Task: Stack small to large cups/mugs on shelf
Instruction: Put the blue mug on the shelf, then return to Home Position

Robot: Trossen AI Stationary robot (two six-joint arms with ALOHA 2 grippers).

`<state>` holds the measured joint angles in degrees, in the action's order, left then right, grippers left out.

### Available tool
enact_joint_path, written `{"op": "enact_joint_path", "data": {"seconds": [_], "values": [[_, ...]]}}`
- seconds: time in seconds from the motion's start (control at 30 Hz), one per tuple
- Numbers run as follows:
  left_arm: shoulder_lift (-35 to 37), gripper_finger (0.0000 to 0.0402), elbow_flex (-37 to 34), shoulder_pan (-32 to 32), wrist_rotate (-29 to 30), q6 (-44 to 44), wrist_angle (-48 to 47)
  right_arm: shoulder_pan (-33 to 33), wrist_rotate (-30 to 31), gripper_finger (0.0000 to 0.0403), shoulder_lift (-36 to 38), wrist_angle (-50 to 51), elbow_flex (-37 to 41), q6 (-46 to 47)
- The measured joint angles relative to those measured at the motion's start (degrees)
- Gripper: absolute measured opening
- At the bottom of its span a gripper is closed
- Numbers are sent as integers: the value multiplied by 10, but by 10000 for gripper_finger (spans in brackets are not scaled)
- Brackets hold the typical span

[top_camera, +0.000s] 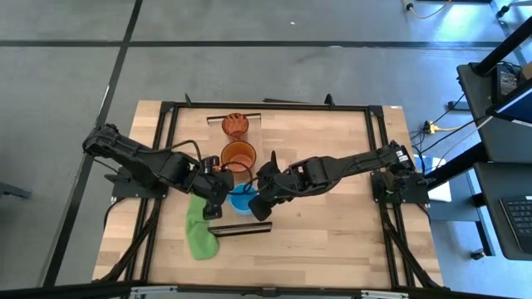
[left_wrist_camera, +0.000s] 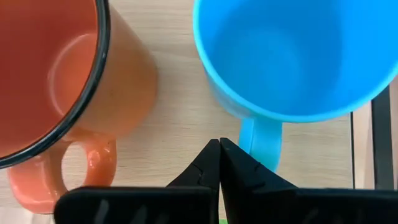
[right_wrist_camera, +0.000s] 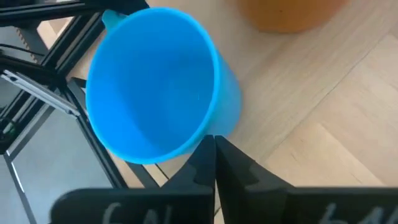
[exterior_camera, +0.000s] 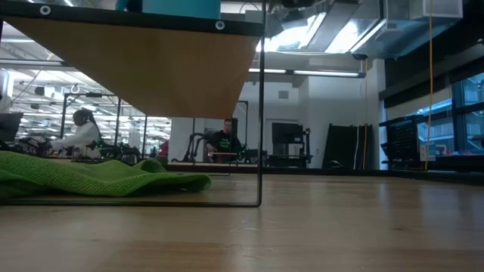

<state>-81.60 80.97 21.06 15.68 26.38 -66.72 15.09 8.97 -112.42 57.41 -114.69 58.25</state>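
Note:
A light blue handled mug (top_camera: pixel 242 199) stands upright near the near end of the raised wooden shelf (top_camera: pixel 259 141). An orange handled mug (top_camera: pixel 238 155) stands behind it, and a dark red tumbler (top_camera: pixel 236 124) stands at the far end. My left gripper (left_wrist_camera: pixel 219 142) is shut. It points between the orange mug (left_wrist_camera: pixel 56 81) and the blue mug's handle (left_wrist_camera: pixel 261 138). My right gripper (right_wrist_camera: pixel 214 138) is shut, with its tips at the blue mug's outer wall (right_wrist_camera: pixel 229 102) just below the rim. In the low view the shelf's underside (exterior_camera: pixel 151 60) shows, with the blue mug's base (exterior_camera: pixel 181 7) on top. My left gripper's shut fingers (left_wrist_camera: pixel 239 163) point steeply down beside the blue mug's handle (left_wrist_camera: pixel 255 146), coming from the table's left; I cannot tell whether they touch it. My right gripper's shut fingertips (right_wrist_camera: pixel 225 152) stand at the blue mug's wall (right_wrist_camera: pixel 219 127), coming from the table's right; I cannot tell whether they touch it.
A green cloth (top_camera: pixel 199 228) lies on the table at the shelf's near left, partly under it; it also shows in the low view (exterior_camera: pixel 83 177). A thin black shelf leg (exterior_camera: pixel 261 113) stands on the tabletop. A black frame (top_camera: pixel 374 149) runs round the table. People sit in the room beyond.

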Motion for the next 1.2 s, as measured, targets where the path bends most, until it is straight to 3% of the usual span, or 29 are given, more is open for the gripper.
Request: {"op": "enact_joint_path", "data": {"seconds": [1.0,1.2], "values": [[26,0,0,8,0,30,-22,-9,1,4,-1,-59,44,-24],[37,0,0,7,22,30,-43,-24,92,4,-1,49,-20,-68]]}}
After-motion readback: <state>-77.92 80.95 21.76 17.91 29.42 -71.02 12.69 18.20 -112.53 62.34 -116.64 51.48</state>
